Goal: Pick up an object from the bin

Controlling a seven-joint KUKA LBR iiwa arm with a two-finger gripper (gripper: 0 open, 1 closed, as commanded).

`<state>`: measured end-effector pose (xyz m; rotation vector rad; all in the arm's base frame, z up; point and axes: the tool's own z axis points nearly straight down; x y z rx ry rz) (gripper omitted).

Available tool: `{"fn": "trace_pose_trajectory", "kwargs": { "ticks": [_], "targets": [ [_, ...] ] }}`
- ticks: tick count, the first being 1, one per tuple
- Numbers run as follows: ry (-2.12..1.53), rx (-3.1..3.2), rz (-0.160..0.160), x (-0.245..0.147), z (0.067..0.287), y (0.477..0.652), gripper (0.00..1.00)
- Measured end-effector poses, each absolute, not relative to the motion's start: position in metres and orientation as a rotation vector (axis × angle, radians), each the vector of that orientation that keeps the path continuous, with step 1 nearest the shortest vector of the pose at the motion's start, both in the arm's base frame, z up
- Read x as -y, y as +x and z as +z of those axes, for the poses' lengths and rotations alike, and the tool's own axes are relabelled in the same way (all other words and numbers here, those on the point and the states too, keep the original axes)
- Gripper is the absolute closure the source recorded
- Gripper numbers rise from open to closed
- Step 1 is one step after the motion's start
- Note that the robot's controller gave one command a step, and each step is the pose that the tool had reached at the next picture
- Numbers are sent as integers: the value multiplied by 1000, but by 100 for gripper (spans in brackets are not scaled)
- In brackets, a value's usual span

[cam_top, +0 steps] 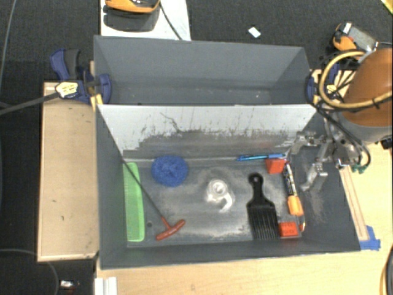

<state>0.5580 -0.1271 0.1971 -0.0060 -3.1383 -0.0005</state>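
Green comb [134, 201], blue ball [169, 169], black brush [262, 212], orange-tipped tool [294, 204], grey bin [202, 128]

Small loose things lying flat on the floor of the grey bin [202, 125].
Right side: slim black-and-orange tool [291, 192] lengthwise by the right wall, orange block [276, 165] at its far end, orange piece [289, 229] at its near end. Blue pen [252, 158] along the back wall. Black pick comb [263, 212] just beside the tool, teeth to the front. Clear plastic piece [219, 194] in the centre, blue scrub ball [169, 169] back left, green comb [134, 201] along the left wall, red T-handled tool [169, 229] front left.
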Motion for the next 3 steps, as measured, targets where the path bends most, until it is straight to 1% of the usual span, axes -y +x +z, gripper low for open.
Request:
{"fn": "trace_pose_trajectory", "kwargs": {
  "ticks": [1, 2, 3],
  "targets": [
    [1, 3146, 2, 127, 201, 560, 0],
    [-292, 3141, 2, 133, 156, 574, 0],
    [-74, 3147, 2, 129, 126, 581, 0]
  ]
}}
